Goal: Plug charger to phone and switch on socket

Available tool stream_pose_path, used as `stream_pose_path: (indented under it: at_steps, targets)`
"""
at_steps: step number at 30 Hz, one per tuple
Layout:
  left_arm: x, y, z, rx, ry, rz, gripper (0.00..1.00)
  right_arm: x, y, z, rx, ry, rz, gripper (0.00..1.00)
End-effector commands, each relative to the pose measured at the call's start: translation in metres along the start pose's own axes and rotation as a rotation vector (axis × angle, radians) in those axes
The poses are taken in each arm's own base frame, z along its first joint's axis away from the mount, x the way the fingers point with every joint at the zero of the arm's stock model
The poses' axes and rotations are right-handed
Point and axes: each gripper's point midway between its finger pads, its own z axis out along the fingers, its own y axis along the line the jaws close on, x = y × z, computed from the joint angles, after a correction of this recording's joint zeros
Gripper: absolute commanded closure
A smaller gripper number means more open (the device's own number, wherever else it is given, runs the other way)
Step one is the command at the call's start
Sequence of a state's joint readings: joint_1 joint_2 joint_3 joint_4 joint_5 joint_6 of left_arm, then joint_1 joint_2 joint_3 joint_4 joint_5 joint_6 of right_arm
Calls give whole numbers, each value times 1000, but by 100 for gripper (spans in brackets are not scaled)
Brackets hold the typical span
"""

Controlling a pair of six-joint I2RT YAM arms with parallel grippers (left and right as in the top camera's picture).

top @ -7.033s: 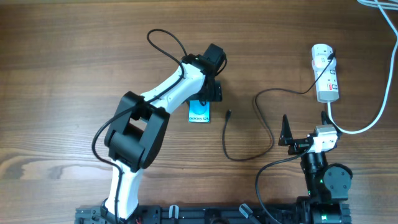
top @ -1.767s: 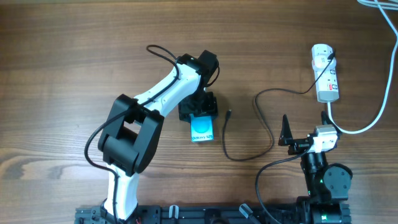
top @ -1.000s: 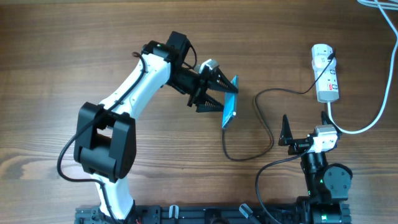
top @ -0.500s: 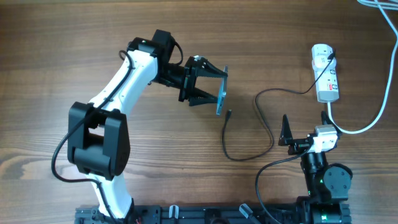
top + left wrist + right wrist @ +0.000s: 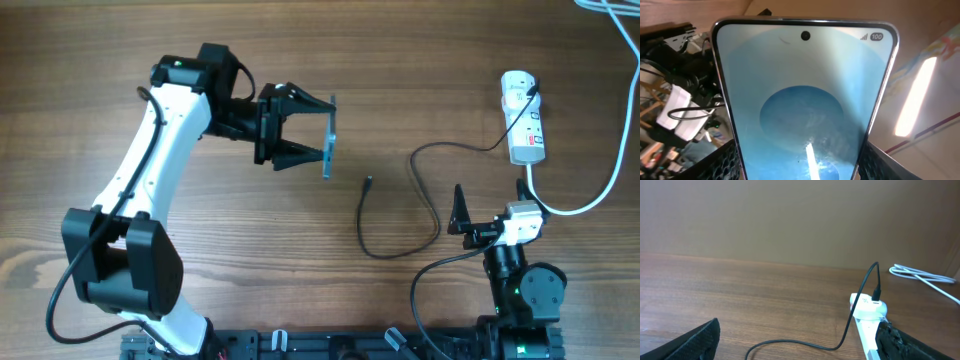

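Note:
My left gripper [image 5: 322,133] is shut on the phone [image 5: 328,140] and holds it in the air, edge-on from above, left of the charger's connector tip [image 5: 369,182]. In the left wrist view the phone's turquoise screen [image 5: 805,100] fills the frame, between my fingers [image 5: 722,160]. The charger's thin black cable [image 5: 436,222] loops on the table up to the white socket [image 5: 523,125], where it is plugged in. My right gripper [image 5: 490,212] is open and empty, just below the socket. The right wrist view shows the socket [image 5: 867,311] and the cable [image 5: 790,342].
A thick white cord [image 5: 600,190] runs from the socket toward the table's right edge and back corner; it also shows in the right wrist view [image 5: 920,275]. The wooden table [image 5: 120,60] carries nothing else. The arm bases stand at the front edge.
My left gripper has picked the phone up off the table, tipped it on edge and carried it up and back, away from the connector tip. The right arm has not moved.

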State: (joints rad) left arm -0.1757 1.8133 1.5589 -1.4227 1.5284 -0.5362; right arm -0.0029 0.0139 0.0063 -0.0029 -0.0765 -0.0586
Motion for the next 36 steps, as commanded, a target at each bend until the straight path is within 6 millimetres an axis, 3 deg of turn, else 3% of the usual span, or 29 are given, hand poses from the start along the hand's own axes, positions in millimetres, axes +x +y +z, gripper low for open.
stream_pose_path:
  at_steps: [1,7,36]
  targets:
    - [16,-18,-11,60,3,44,32,-1,-2,0,13,-4,-14,0]
    - [18,-16,-15,68,-4,-23,32,-1,-2,0,13,-4,-13,0]
    - [18,-16,-15,68,-5,-7,33,-1,-2,0,13,-4,-13,0]
